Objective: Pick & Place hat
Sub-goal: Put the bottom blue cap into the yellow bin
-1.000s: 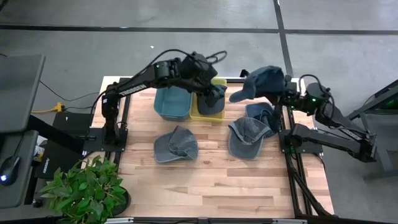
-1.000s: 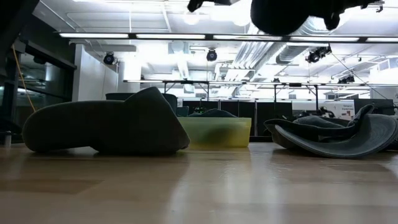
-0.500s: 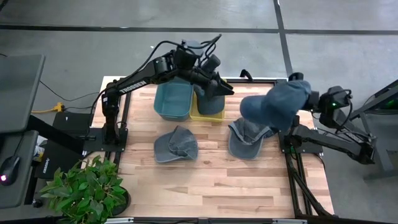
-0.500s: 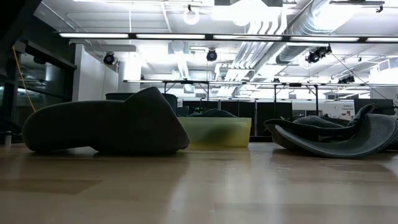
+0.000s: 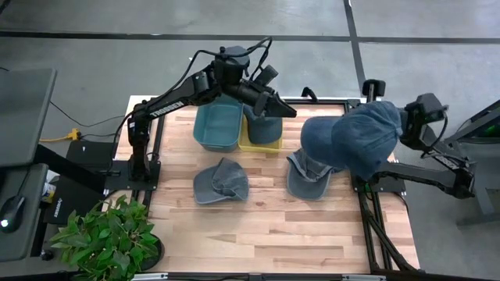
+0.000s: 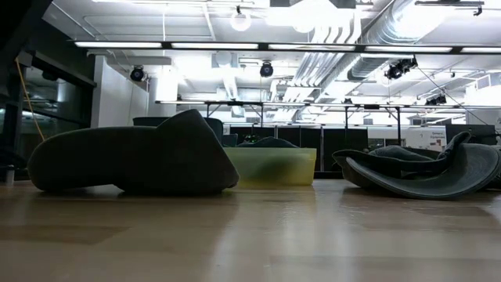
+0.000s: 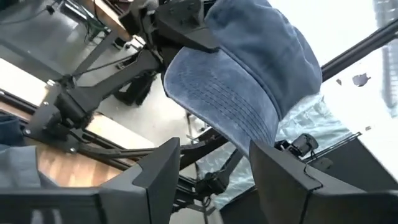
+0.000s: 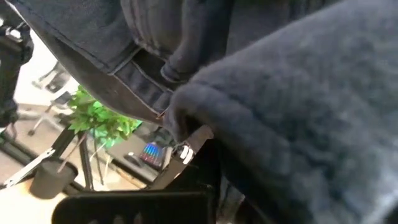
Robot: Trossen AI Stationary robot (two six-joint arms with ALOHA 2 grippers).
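Pale wooden slatted bench [image 5: 258,226] carrying everything. Raised above its right edge, a blue denim cap [image 5: 351,139], long axis across the bench, brim end toward the yellow plastic bin [image 5: 260,143], crown toward the right gripper [image 5: 402,125], pinching the cap. Lying flat left of the bin, a teal plastic bin [image 5: 216,129]. Above the yellow bin, left gripper [image 5: 285,113], spread, empty.

White lettering along the left arm [image 5: 168,104], too small to read
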